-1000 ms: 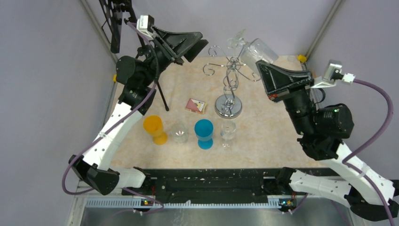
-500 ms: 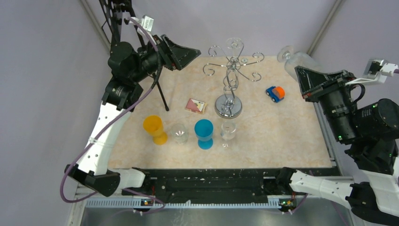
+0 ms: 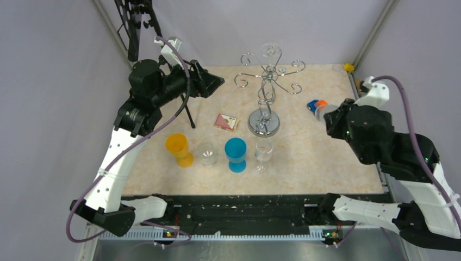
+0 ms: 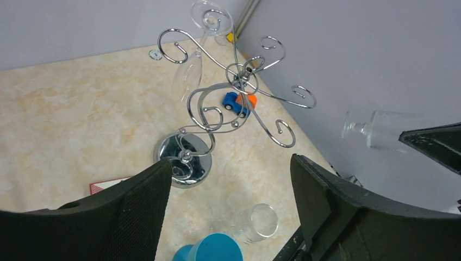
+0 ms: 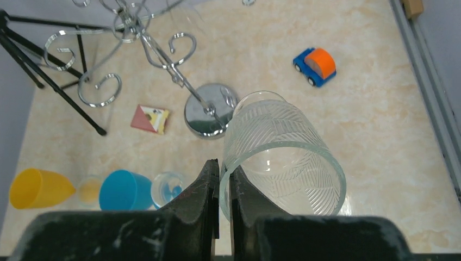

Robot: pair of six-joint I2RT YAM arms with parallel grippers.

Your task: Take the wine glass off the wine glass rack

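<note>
Chrome rack (image 5: 204,117) well apart from wine glass (image 5: 282,157), rim pinched in right end effector (image 5: 223,171); left end effector (image 4: 231,166) wide.

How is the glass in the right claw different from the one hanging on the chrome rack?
The ribbed glass has a wide, patterned bowl; the hanging glass looks slim and plain. The ribbed glass is pinched at its rim by the right claw, clear of the rack; the hanging glass hangs bowl down from a scroll arm. Both are clear glass with stems.
</note>
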